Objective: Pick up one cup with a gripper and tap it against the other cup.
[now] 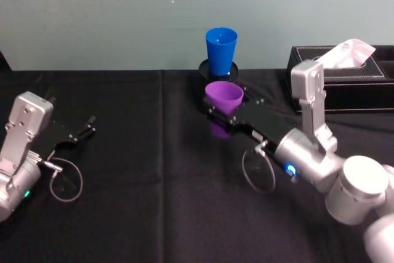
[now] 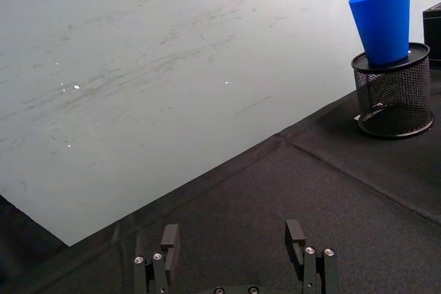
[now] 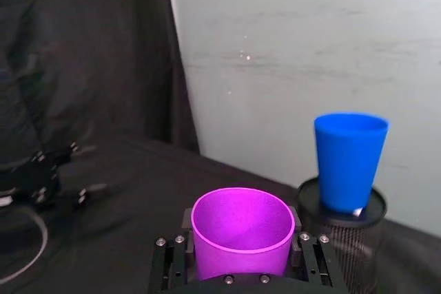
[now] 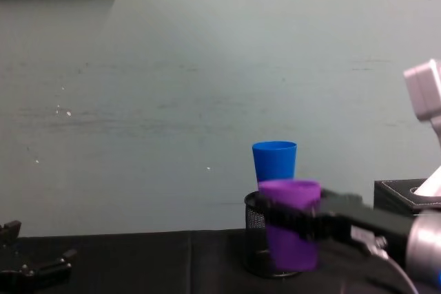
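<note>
My right gripper (image 1: 219, 110) is shut on the purple cup (image 1: 223, 97), holding it upright above the black cloth. The same cup (image 3: 242, 231) sits between the right gripper's fingers (image 3: 305, 256) in the right wrist view, and the chest view shows the purple cup (image 4: 290, 224) in front of the mesh holder. The blue cup (image 1: 221, 51) stands upright on top of a black wire-mesh pen holder (image 2: 394, 94), just behind the purple cup and apart from it. My left gripper (image 1: 81, 133) rests open at the far left of the table, with nothing between its fingers (image 2: 169, 242).
A black tissue box (image 1: 345, 78) with a white tissue sticking out stands at the back right, close to my right arm. The table (image 1: 141, 170) is covered with a black cloth. A pale wall runs right behind the table's far edge.
</note>
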